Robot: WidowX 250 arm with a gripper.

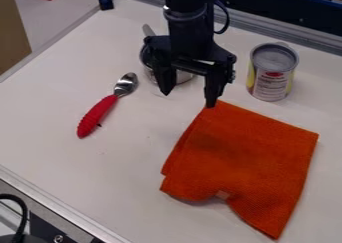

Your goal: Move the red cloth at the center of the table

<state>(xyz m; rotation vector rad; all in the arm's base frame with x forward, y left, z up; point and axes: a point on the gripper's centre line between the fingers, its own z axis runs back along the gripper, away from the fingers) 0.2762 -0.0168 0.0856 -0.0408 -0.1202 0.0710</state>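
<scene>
The black arm [186, 28] is carrying a thin dark cable [228, 20], looping at three o'clock. Its black gripper [188, 100] is showing angular, tapering fingers [213, 86]

From where I stand, the cloth [244, 164] lies on the desk [53, 117] toward four o'clock from its middle, the spoon [105, 107] at nine (its bowl aimed at one). The can [270, 83] stands at two, behind the cloth, and the pot [183, 77] at twelve, between spoon and can.
</scene>
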